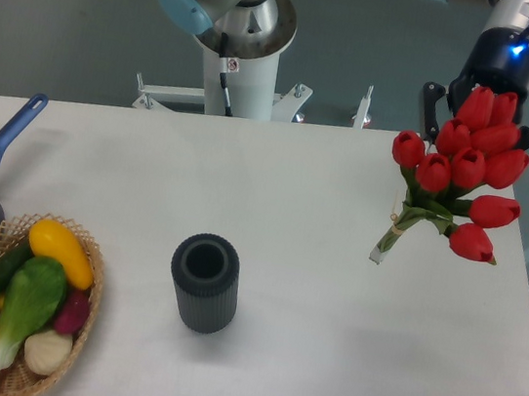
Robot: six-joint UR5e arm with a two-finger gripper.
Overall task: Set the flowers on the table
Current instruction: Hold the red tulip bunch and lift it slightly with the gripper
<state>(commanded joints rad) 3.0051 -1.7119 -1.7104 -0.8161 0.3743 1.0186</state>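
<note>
gripper (473,114) clamps flowers (460,171) | I hold them aloft, right of dark cylinder (204,282) | table (316,254) below for setting down

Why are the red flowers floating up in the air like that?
The flowers are not lying on the table. The robot's pincer holds them up over the right side, tilted, stems pointing down and left. Nothing looks spilled or broken; the dark cylinder stands upright.

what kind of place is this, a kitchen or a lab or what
Most likely a robotics lab, not a kitchen: the arm's base is bolted behind a bare white table, the gripper holds red tulips, and a basket holds toy-like vegetables.
</note>
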